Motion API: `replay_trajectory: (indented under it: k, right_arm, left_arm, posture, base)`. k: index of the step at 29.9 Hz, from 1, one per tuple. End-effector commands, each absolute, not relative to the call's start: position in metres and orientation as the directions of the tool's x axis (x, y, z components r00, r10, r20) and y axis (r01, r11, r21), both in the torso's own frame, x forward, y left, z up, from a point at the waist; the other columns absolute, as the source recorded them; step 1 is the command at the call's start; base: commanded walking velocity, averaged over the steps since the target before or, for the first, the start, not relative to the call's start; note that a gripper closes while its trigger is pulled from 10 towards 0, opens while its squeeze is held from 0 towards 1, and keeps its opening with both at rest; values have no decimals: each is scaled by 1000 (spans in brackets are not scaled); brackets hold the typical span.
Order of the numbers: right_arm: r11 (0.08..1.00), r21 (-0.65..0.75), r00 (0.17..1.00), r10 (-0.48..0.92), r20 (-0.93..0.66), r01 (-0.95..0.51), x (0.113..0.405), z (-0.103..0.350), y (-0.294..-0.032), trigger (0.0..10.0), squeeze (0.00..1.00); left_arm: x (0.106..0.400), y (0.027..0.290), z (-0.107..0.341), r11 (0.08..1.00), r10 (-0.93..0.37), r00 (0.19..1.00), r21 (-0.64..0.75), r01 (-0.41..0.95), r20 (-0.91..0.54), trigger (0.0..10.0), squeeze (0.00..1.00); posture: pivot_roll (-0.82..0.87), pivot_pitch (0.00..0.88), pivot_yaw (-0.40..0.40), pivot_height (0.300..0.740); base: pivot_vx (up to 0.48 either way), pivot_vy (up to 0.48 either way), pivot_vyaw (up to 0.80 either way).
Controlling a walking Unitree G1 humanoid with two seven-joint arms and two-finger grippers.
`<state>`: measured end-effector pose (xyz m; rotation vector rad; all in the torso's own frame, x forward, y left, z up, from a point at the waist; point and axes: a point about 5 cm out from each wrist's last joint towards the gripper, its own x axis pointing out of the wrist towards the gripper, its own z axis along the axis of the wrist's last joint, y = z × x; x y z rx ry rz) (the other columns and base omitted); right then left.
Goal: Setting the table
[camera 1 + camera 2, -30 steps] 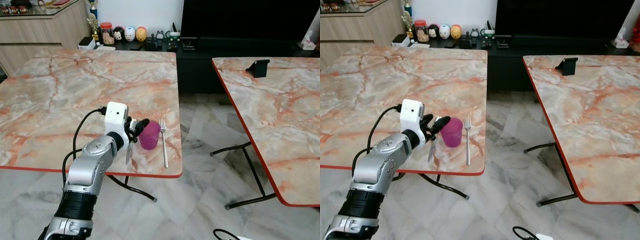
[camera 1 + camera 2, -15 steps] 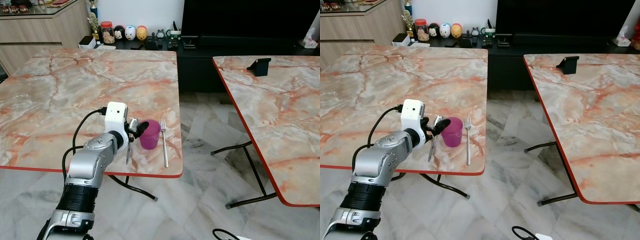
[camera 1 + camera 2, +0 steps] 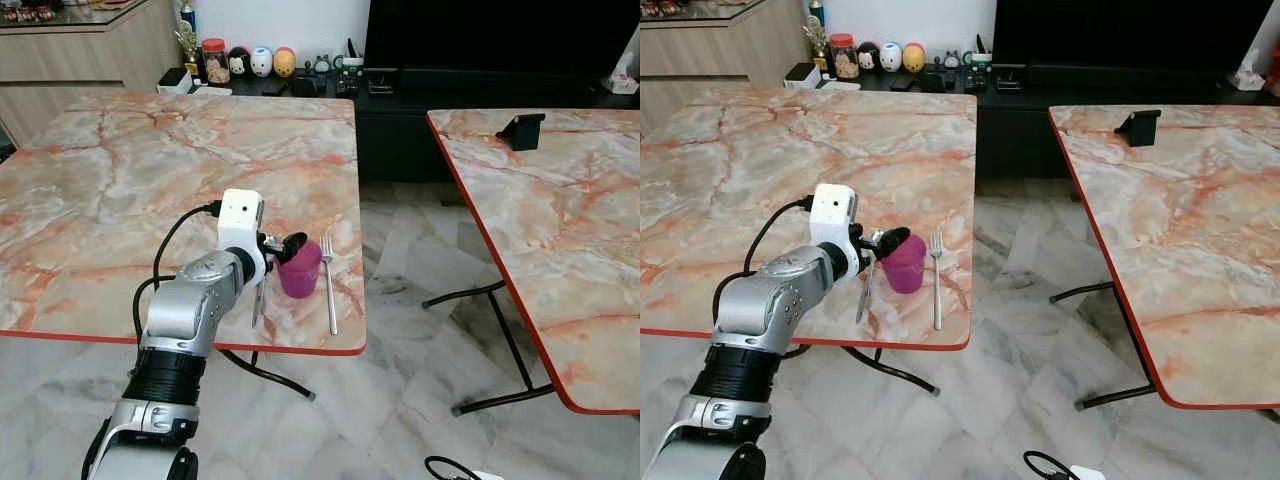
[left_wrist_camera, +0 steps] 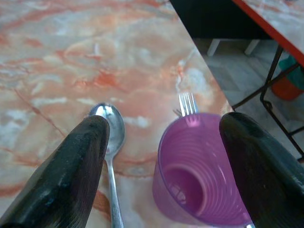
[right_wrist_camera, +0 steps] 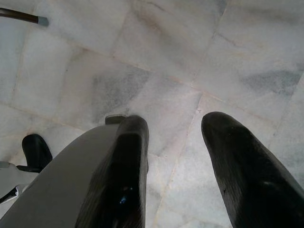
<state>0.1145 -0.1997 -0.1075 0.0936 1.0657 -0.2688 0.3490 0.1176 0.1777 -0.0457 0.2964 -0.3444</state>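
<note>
A purple plastic cup [image 3: 300, 272] stands upright near the front right corner of the marble table [image 3: 150, 180]. A spoon [image 3: 258, 300] lies to its left and a fork [image 3: 329, 285] to its right. My left gripper [image 3: 283, 248] is open at the cup's left side, level with the rim, one finger [image 3: 295, 243] over the rim. In the left wrist view the cup [image 4: 199, 180] sits between the two black fingers [image 4: 71, 180], with the spoon bowl [image 4: 110, 128] and fork tines [image 4: 187, 102] beyond. My right gripper [image 5: 175, 121] hangs open over the floor.
A second marble table [image 3: 560, 220] stands to the right with a black stand [image 3: 520, 130] on it. A strip of tiled floor [image 3: 420, 300] separates the tables. A dark TV cabinet [image 3: 400, 130] with small figurines [image 3: 260, 65] runs along the back wall.
My left wrist has moved slightly forward, with its fingers still at the cup's rim. Cup, spoon and fork have stayed in place.
</note>
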Motion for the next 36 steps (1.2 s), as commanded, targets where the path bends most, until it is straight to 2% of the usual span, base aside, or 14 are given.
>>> replay_trajectory:
  k: [1, 5, 36]
  right_arm:
    - [963, -50, 449, -169, -877, 265, 114, -108, -199, 10000, 0]
    - [963, -48, 450, -167, -877, 264, 115, -108, -199, 10000, 0]
    - [970, -47, 453, -154, -878, 238, 115, -108, -198, 10000, 0]
  left_arm:
    - [351, 117, 182, 938, -340, 895, -34, 346, -289, 10000, 0]
    - [350, 117, 178, 933, -342, 886, 4, 361, -313, 10000, 0]
    - [350, 115, 163, 953, -292, 882, -37, 301, -370, 10000, 0]
  posture:
    - [117, 0, -22, 711]
    - [114, 0, -20, 711]
    - [101, 0, -13, 711]
  base:
    - [0, 0, 0]
    - [0, 0, 0]
    - [0, 0, 0]
